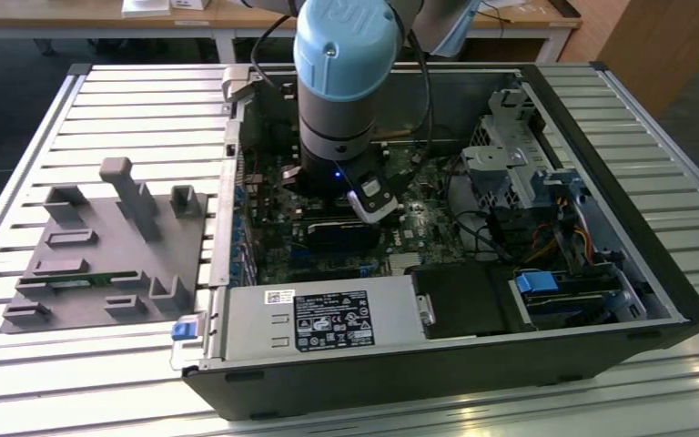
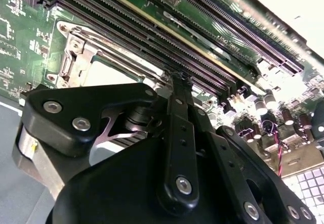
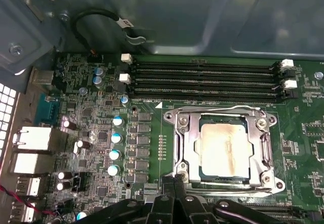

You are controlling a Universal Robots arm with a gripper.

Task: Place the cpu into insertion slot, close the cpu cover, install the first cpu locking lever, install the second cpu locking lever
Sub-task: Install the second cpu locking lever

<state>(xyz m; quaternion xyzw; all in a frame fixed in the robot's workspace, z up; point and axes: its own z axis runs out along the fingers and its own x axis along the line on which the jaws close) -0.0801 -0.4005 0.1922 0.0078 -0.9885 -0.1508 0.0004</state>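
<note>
Your claw (image 3: 174, 183) hangs just above the green circuit board (image 3: 101, 148), at the near edge of the insertion slot (image 3: 225, 150). In both wrist views its two black fingers (image 2: 179, 90) stand pressed together at the tips with nothing between them.

Right ahead of those tips in the first wrist view, the cpu (image 3: 226, 148) sits flat in the slot: a pale silver-beige square with a lighter, smeared patch across its face. The cpu cover (image 3: 185, 148), a thin silvery frame with a cut-out middle, lies down flat around the chip, and thin wire levers run along the frame's edges. Beyond the socket lie four long black memory slots (image 3: 202, 80) with white clips at their ends.

In the exterior view the arm (image 1: 343, 82) reaches down into an open computer case (image 1: 617, 137) on a slatted metal tabletop (image 1: 119, 100), with a grey fixture block (image 1: 113, 246) to the exterior view's left.
</note>
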